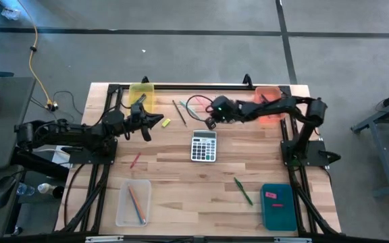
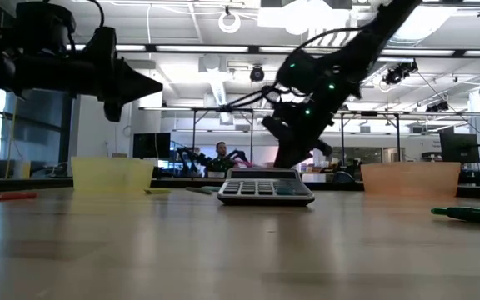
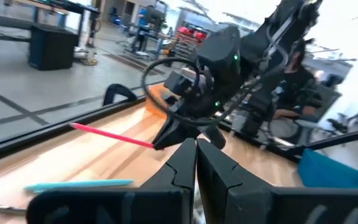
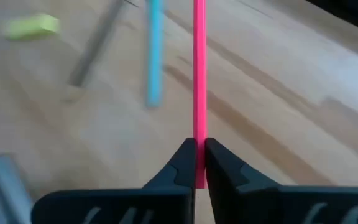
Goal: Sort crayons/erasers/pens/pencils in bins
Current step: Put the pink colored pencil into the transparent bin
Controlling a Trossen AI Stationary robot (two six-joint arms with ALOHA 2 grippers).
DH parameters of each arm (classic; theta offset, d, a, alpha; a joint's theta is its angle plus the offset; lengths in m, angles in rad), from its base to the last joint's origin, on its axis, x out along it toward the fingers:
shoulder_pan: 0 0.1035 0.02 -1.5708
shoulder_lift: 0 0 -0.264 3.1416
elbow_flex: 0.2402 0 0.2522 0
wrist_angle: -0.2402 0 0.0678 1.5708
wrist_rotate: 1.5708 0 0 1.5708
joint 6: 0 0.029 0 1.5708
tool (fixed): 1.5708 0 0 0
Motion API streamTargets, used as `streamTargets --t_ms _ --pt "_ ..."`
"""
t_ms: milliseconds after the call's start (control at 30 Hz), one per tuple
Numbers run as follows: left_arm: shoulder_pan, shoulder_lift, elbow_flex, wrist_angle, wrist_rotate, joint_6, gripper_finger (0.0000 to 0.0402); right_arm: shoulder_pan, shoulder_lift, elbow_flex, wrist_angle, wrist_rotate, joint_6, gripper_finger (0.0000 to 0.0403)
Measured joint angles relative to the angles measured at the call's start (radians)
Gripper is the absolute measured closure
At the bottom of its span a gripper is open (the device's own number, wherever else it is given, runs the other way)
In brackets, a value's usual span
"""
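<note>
Wooden tabletop [image 1: 181, 182]: right hand [image 4: 199, 163] just behind calculator [image 1: 204, 146], clenched on pink pencil [image 4: 199, 74] for binning w/ other pencils; left hand [image 3: 196, 163] clenched empty, waiting nr yellow bin [image 1: 142, 94].

The right arm reaches in from its base at the counter's right edge, elbow bent, forearm stretched toward the far middle; its right claw [image 4: 198, 163] tilts downward with both fingers pressed together on a thin pink stick. The left arm extends from the left side, raised level, its left claw [image 3: 196, 163] fully closed and empty
</note>
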Motion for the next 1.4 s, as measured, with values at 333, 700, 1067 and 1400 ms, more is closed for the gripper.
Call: streamTargets --t_ms 333,700,1067,1400 --pt "-0.046 0.014 0.075 -0.004 0.053 -0.039 0.0369 0.069 -0.082 -0.308 0.819 -0.201 -0.055 0.0396" --pt "-0.198 0.198 0.255 0.096 0.027 0.07 0.0272 0.183 -0.082 -0.325 1.17 -0.314 -0.214 0.0396" --pt "-0.242 0.367 0.381 0.238 0.006 0.131 0.0252 0.253 -0.083 -0.324 1.282 -0.328 -0.296 0.0396" --pt "-0.271 0.45 0.455 0.278 0.037 0.167 0.0253 0.257 -0.083 -0.324 1.299 -0.34 -0.305 0.0396"
